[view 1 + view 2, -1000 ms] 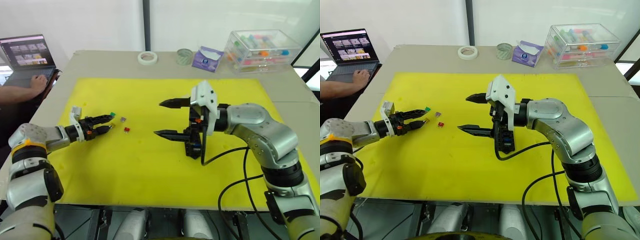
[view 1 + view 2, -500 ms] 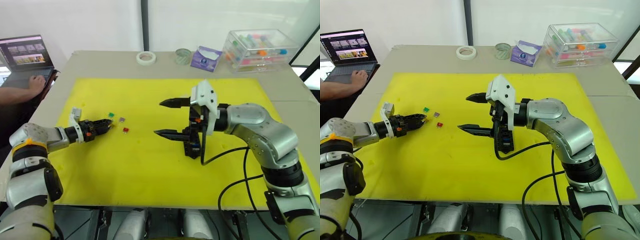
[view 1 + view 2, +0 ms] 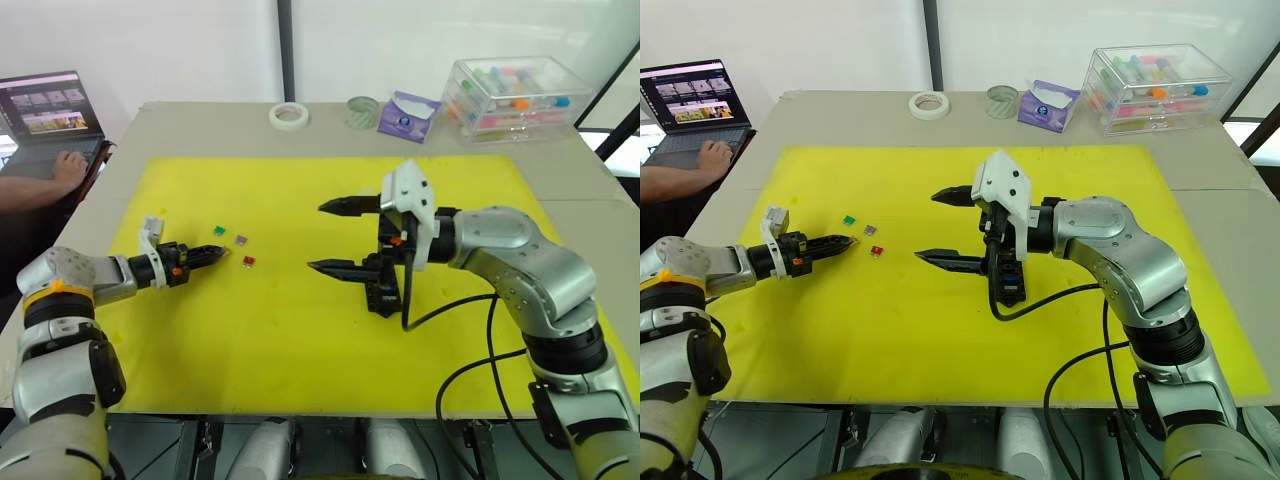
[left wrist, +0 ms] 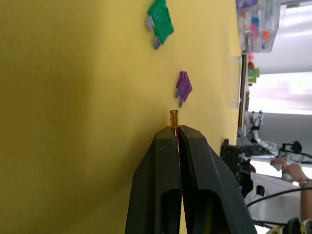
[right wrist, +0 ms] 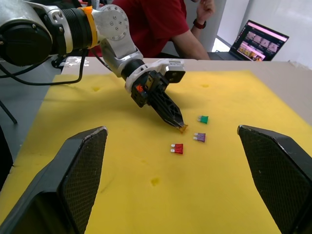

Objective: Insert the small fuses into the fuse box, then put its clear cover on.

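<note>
On the yellow mat [image 3: 300, 340], toward its left side, the left gripper [image 3: 222, 252] lies low with its two black fingers pressed together on an orange fuse [image 4: 173, 118], whose tip pokes out past the fingertips just above the mat. Just beyond the fingertips sit three loose fuses: a purple fuse nearest, a red fuse a little farther to the right, and a green fuse [image 3: 219, 230] to the left, all flat on the mat and apart from one another.

Near the mat's middle, the right gripper [image 3: 332, 237] hangs above the surface with its fingers spread wide, one above the other, holding nothing. Directly behind those fingers, under the white wrist housing, stands the black fuse box [image 3: 383, 290], resting on the mat with a few coloured fuses already seated in it.

Past the mat, on the bare grey table [image 3: 200, 125], lie a roll of tape [image 3: 288, 115], a glass jar [image 3: 365, 112] and a purple tissue pack [image 3: 408, 114]. At the far right corner stands a large clear storage case [image 3: 515, 95] with coloured tubes. At the far left a person's hand [image 3: 70, 166] rests on a laptop [image 3: 45, 105].
</note>
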You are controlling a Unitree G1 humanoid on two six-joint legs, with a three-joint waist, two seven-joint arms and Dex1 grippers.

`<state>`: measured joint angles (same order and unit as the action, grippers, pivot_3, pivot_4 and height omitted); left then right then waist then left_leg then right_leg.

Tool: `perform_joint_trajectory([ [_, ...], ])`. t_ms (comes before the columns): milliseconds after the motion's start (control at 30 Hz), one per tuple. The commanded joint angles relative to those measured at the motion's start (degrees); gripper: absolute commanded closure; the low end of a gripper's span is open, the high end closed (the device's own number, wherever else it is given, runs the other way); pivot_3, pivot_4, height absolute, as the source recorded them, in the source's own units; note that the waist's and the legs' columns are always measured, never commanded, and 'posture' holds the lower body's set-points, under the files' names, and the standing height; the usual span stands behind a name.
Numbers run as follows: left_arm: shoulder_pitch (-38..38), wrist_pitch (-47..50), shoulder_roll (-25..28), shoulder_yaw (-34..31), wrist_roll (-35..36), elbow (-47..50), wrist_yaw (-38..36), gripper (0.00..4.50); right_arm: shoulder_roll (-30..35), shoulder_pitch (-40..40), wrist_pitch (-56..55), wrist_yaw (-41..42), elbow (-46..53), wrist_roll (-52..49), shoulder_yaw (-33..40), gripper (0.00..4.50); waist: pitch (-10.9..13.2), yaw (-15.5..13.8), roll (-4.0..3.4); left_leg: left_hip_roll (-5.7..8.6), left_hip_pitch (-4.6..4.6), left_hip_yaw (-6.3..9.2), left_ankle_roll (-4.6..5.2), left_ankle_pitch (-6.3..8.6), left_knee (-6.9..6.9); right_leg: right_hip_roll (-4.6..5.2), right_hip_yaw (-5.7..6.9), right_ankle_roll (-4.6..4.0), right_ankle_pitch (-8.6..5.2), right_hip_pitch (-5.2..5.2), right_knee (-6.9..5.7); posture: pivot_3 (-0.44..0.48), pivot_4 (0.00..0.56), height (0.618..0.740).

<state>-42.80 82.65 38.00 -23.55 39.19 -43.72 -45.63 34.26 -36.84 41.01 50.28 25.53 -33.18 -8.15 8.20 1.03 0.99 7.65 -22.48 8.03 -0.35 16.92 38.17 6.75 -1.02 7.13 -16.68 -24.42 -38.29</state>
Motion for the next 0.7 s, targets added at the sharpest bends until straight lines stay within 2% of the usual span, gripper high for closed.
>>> perform_joint_trajectory([
  [33,2.7,6.4,0.4,-1.7,5.3,9.8,-1.9,4.48,0.1,0.5,1.3,-0.8,2.2,-3.1,3.5,0.00,0.0,0.0,0.00,0.00,0.00,0.00,0.00,0.00,0.00,0.01,-0.01,0.00,0.00,0.00,0.00,0.000,0.150,0.740],
  [133,5.4,8.7,-0.1,-4.1,9.7,18.9,-1.7,4.48,1.1,1.3,2.3,-0.8,2.1,-4.0,4.6,0.00,0.0,-0.1,0.00,0.00,-0.03,0.00,0.00,0.00,0.00,0.01,-0.02,0.00,0.00,0.00,0.02,0.000,0.150,0.740],
  [233,9.0,6.4,-4.7,-11.2,17.0,35.3,-0.6,4.48,3.0,2.3,5.7,-0.2,1.6,-7.9,7.9,0.00,0.0,-0.2,0.02,-0.03,-0.04,0.01,0.00,0.00,0.02,0.01,-0.01,0.00,0.00,0.04,0.08,0.000,0.150,0.740],
  [367,12.2,7.9,-10.7,-13.0,24.6,50.7,3.6,4.48,4.1,1.8,11.4,-0.5,-0.2,-15.2,12.8,0.00,0.0,-0.3,0.02,-0.06,-0.05,0.00,0.00,0.00,0.01,0.01,-0.01,0.00,0.00,0.08,0.19,0.000,0.150,0.740],
  [533,13.0,1.3,-17.8,-10.3,28.5,60.6,10.0,4.48,4.3,0.5,16.6,-1.0,-3.0,-21.1,15.3,0.00,0.0,-0.4,0.03,-0.08,-0.04,-0.04,0.00,0.00,0.04,0.00,-0.01,0.00,0.00,0.14,0.23,0.000,0.150,0.740],
  [700,13.2,-6.9,-18.8,-4.8,28.9,64.2,9.3,4.48,3.5,-0.7,22.1,-3.8,-5.9,-28.8,18.0,0.00,0.0,-0.4,0.03,-0.08,-0.04,-0.07,0.00,0.00,0.03,0.00,-0.02,0.00,0.00,0.13,0.27,0.000,0.150,0.740],
])
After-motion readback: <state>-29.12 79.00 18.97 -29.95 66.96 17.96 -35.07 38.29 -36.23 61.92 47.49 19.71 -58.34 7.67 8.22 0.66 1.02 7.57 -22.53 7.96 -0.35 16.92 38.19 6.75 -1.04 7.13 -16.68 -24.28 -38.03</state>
